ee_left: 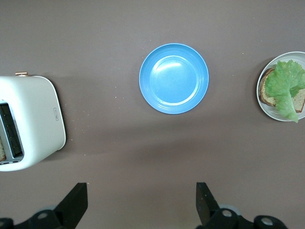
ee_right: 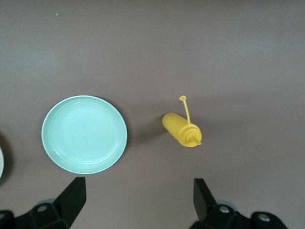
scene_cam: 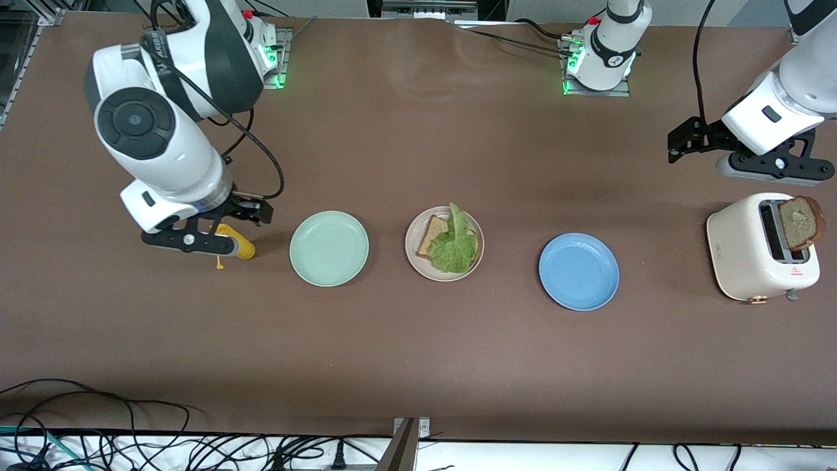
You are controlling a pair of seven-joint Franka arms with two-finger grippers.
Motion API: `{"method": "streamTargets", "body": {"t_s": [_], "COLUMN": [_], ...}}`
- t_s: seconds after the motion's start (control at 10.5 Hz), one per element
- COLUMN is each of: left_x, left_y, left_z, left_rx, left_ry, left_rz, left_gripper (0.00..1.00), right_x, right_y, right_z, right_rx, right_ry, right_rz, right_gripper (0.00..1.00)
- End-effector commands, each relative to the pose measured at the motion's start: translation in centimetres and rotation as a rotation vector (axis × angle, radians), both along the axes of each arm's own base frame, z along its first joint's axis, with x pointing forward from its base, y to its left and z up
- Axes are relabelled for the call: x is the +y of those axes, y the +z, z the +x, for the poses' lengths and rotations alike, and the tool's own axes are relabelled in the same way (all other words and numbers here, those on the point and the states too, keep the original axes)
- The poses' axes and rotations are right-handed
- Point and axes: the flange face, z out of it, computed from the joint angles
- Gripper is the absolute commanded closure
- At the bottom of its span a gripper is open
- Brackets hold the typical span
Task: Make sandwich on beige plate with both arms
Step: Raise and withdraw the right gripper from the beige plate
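ruffled lettuce [scene_cam: 453, 245] on square bread [scene_cam: 434, 236]

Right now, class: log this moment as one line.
left gripper: open, over bare table | right gripper: open, over mustard bottle | beige plate: bread, lettuce

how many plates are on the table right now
3, in a row: the green plate toward the right arm's end, the beige plate in the middle holding bread and lettuce, and the blue plate toward the left arm's end, beside the toaster.

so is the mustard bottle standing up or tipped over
Tipped over: the mustard bottle lies on its side on the table, its open cap dangling from the nozzle, beside the green plate.
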Motion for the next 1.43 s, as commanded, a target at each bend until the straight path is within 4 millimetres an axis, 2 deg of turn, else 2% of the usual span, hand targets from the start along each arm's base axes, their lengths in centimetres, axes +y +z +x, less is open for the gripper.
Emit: {"method": "streamTargets", "body": {"t_s": [0.0,0.19,0.29,0.38,0.57,0.76,0.95,1.05,1.24,1.33], "left_x": [-0.2,-0.1,-0.1,-0.1,-0.1,-0.3,-0.4,-0.4,-0.4,-0.3], "left_y": [0.4,0.4,0.4,0.4,0.4,0.4,0.5,0.7,0.5,0.5], "left_z": [-0.2,-0.2,-0.2,-0.2,-0.2,-0.2,-0.1,-0.1,0.1,0.1], "left_rx": [-0.001,-0.002,-0.002,-0.002,-0.002,0.000,-0.003,-0.006,-0.003,-0.003], "left_ry": [-0.003,-0.003,-0.005,-0.005,-0.006,-0.006,-0.008,-0.009,-0.008,-0.006], "left_rz": [-0.019,-0.017,-0.018,-0.018,-0.018,-0.016,-0.017,-0.017,-0.017,-0.017], "left_gripper": [0.00,0.00,0.00,0.00,0.00,0.00,0.00,0.00,0.00,0.00], "right_x": [-5.7,-10.7,-12.6,-13.5,-13.8,-14.9,-15.9,-17.1,-17.0,-17.7], "right_y": [3.1,3.7,4.6,5.4,6.0,5.1,5.5,5.4,5.0,4.6], "right_z": [-0.1,-0.3,-0.7,-1.0,-2.1,-3.4,-4.9,-4.9,-4.8,-4.4], "right_rx": [-0.032,0.004,-0.011,-0.026,-0.018,-0.042,-0.067,-0.060,-0.044,-0.041], "right_ry": [-0.091,-0.172,-0.195,-0.205,-0.107,-0.047,0.035,0.048,0.096,0.091], "right_rz": [0.038,0.124,0.126,0.132,0.147,0.156,0.152,0.153,0.156,0.159], "right_gripper": [0.00,0.00,0.00,0.00,0.00,0.00,0.00,0.00,0.00,0.00]}}
